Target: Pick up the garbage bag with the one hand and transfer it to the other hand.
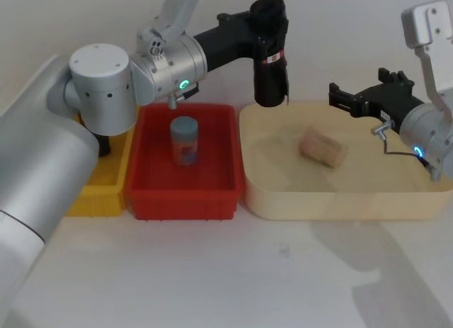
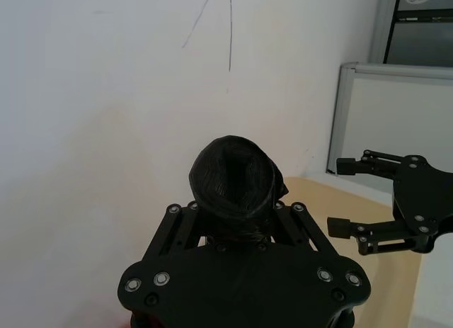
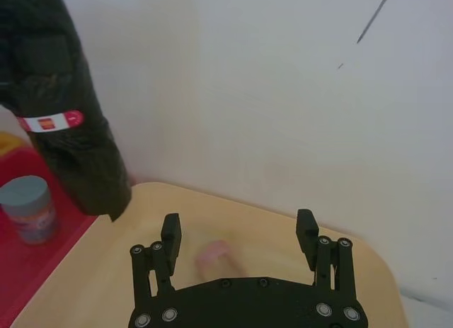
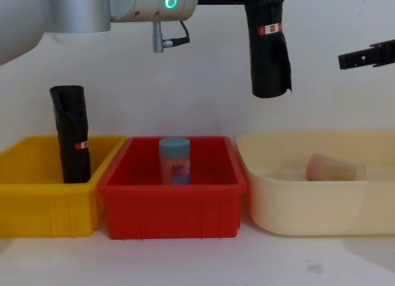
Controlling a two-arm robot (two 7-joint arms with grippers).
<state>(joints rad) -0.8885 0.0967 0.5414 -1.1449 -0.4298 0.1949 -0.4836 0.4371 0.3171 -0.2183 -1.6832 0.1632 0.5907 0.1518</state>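
The garbage bag point(image 1: 270, 66) is a black roll with a red-and-white label, hanging upright in the air over the gap between the red and beige bins. My left gripper point(image 1: 272, 13), on the green-lit arm, is shut on its top end; the left wrist view looks down onto the garbage bag's end point(image 2: 235, 179). My right gripper point(image 1: 338, 98), on the blue-lit arm, stands open to the right of the bag, apart from it, fingers pointing toward it. In the right wrist view the garbage bag point(image 3: 64, 115) hangs beyond the open right gripper point(image 3: 238, 225).
A red bin point(image 1: 141, 179) holds a blue-lidded jar point(image 1: 185, 140). The beige bin point(image 1: 340, 193) holds a pinkish cup point(image 1: 322, 147) lying on its side. In the yellow bin point(image 4: 37, 193) at the left, another black roll point(image 4: 71, 134) stands upright.
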